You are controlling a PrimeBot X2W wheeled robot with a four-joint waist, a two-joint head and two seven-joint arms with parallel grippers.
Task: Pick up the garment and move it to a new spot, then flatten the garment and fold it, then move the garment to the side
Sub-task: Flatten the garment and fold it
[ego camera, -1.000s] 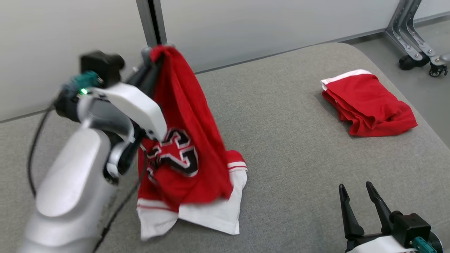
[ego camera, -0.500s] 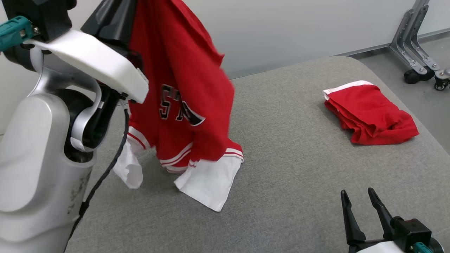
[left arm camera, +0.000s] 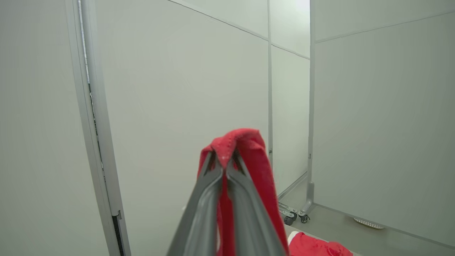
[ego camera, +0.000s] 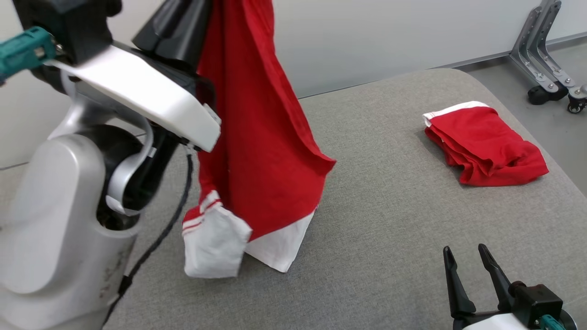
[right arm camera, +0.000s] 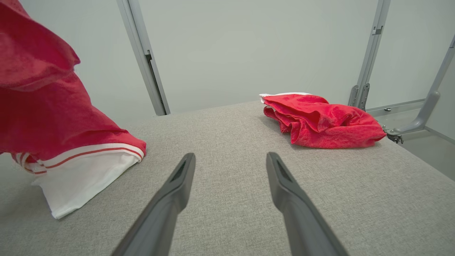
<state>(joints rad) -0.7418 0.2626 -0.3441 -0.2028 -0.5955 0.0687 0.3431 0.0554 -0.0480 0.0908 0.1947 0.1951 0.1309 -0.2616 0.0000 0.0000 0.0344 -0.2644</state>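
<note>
- While the red jersey (ego camera: 263, 137) is hanging from a pinch at its top edge, the first step is looking only half done. The garment is lifted, yet its lowest white corner appears to be brushing the grey padded surface (ego camera: 390, 220), so it is not yet lying in a new spot.
- Flattening, folding and moving it aside are all remaining, as far as I am judging from how things lie.
- It is draping in one long bunched column, the red cloth falling in deep vertical folds. A broad white band with thin red and white stripes is showing at the bottom, and one white flap is curling under at 7 o'clock in the head view.
- It is occupying the stretch from 11 to 7 o'clock of that view, left of the surface's middle.
- The left gripper (left arm camera: 224, 158) is clamping it, fingers pressed tight together on a fold of red cloth that is humping over their tips.
- The right gripper (ego camera: 463, 251) is hovering at 5 o'clock, fingers spread wide and gripping nothing, well apart from the jersey.
- A second red garment (ego camera: 486, 146) with a white edge is lying crumpled at 2 o'clock, near the surface's far right border.
- Pale partition panels (ego camera: 367, 36) are standing at 12 o'clock, and a wheeled metal stand (ego camera: 548, 68) is resting on the floor at 2 o'clock.
</note>
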